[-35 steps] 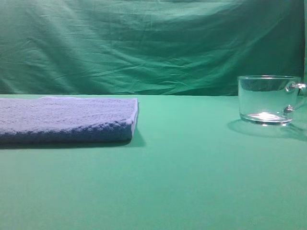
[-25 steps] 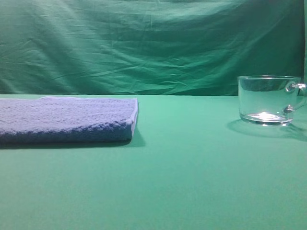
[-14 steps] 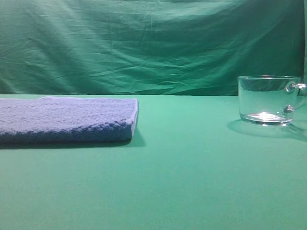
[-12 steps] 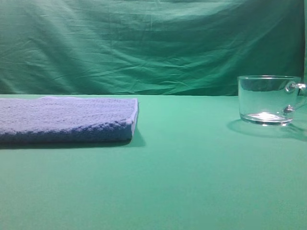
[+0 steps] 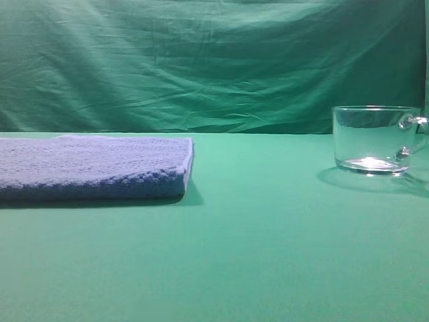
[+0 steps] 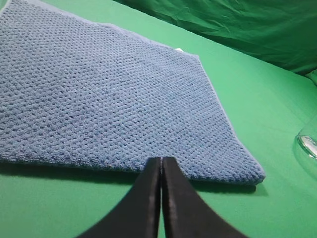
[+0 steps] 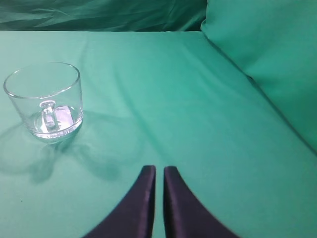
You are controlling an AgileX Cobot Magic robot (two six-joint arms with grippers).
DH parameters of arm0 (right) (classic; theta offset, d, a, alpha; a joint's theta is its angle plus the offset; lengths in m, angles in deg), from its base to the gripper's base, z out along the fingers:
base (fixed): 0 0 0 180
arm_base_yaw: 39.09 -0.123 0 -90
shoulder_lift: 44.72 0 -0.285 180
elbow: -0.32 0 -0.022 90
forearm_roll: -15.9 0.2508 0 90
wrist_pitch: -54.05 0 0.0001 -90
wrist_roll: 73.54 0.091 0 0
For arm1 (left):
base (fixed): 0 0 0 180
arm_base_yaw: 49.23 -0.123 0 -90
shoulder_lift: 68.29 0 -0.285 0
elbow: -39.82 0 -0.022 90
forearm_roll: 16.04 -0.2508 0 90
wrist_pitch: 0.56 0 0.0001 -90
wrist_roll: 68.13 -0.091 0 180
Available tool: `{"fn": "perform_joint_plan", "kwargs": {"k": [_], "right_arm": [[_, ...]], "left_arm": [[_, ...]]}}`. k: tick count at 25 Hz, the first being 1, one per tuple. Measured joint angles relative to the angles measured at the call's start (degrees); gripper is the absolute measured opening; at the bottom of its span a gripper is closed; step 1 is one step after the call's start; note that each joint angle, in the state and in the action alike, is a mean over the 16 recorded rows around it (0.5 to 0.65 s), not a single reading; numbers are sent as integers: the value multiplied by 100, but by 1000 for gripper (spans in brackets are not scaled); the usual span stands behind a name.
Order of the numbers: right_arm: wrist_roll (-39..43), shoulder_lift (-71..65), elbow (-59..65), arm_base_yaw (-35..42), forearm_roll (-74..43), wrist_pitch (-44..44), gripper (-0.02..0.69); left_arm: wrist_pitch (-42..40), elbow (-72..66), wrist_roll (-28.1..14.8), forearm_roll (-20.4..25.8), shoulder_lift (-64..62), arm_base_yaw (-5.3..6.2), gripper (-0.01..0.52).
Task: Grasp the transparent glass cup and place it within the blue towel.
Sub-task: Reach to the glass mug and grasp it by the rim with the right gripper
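In the left wrist view, the left tool point(image 6: 161, 166) sits nearest the camera, its two black fingers pressed together along their full visible length and holding nothing. Its tips hang just past the towel's near edge. Beyond them the towel point(image 6: 104, 94) lies flat, a nubbly blue rectangle running back to the left, with its near right corner toward the cup. At the right edge of this view a sliver of clear glass shows, apart from the towel.

In the right wrist view, the right tool point(image 7: 159, 172) is likewise at the bottom, its dark fingers nearly closed with only a thin slit between them and nothing in the gap. Ahead and to the left, well apart from the tips, the cup point(image 7: 43, 100) stands upright on the worktop, its handle turned toward the camera. A green backdrop point(image 7: 99, 15) hangs behind.

In the high view, neither tool appears. The towel point(image 5: 94, 166) lies on the left of the worktop point(image 5: 255, 235) and the cup point(image 5: 374, 139) stands on the right, handle at its right side, well apart from the towel with bare green cloth between them. The creased backdrop point(image 5: 201, 60) closes the scene behind.
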Motion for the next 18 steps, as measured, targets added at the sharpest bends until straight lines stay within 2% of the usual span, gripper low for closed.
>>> {"fn": "perform_joint_plan", "kwargs": {"k": [4, 8, 18], "right_arm": [[62, -111, -268, 0, 265, 299, 46], [-130, -464, -661, -3, 451, 207, 46], [-1304, -2404, -1783, -286, 475, -1277, 46]], "left_arm": [[0, 0, 0, 0, 0, 0, 0], [0, 0, 0, 0, 0, 0, 0], [0, 0, 0, 0, 0, 0, 0]]}}
